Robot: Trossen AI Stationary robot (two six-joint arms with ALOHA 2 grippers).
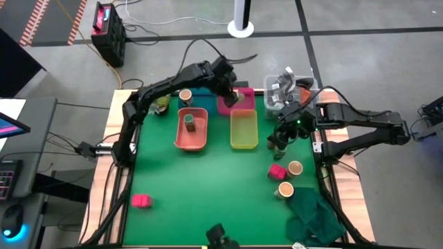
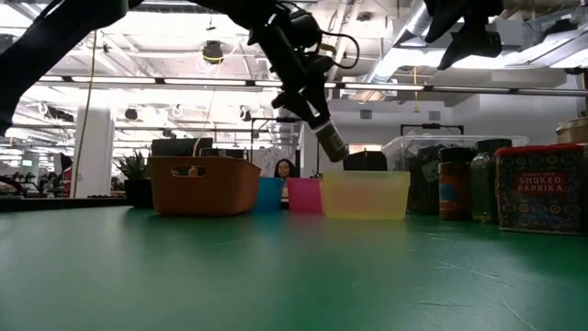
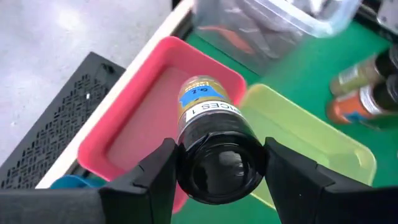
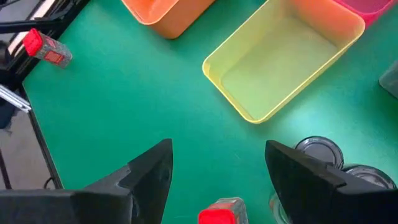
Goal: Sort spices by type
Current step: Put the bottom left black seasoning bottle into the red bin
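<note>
Spice sorting stands partway, and the yellow translucent rectangular tray (image 1: 243, 129) near the middle of the green table (image 1: 208, 187) serves as the landmark. Left gripper (image 1: 233, 95) hangs over the pink rectangular plastic tray (image 1: 227, 105) that sits just beyond the yellow tray, its fingers clamped on a small black-capped bottle of yellowish spice with a white and blue label (image 3: 211, 134); from table height that bottle (image 2: 331, 142) shows tilted, held in the air above the tray row. Right gripper (image 1: 285, 133) hovers just to the right of the yellow tray with its jaws parted and nothing between them, above a cluster of dark-topped round jars (image 1: 278, 145) standing on the table; the right wrist view shows two black-lidded jar tops (image 4: 318, 152) below that gripper. To the left of the yellow tray lies the orange rectangular plastic tray (image 1: 192, 129), with one green-topped jar (image 1: 189, 122) standing inside it. Beyond the orange tray a round tan-topped jar (image 1: 185, 95) stands in a blue tray (image 1: 202, 91). Nearer than the yellow tray and to its right, a magenta little box (image 1: 277, 171) lies beside two more tan-topped round jars (image 1: 295, 168), (image 1: 285, 189), with a crumpled dark green cloth (image 1: 313, 211) just on the near side of them. Another magenta little box (image 1: 141, 200) lies well apart, toward the near left side of the table. A clear plastic box of grey clutter (image 1: 284, 90) sits beyond the yellow tray on its right.
</note>
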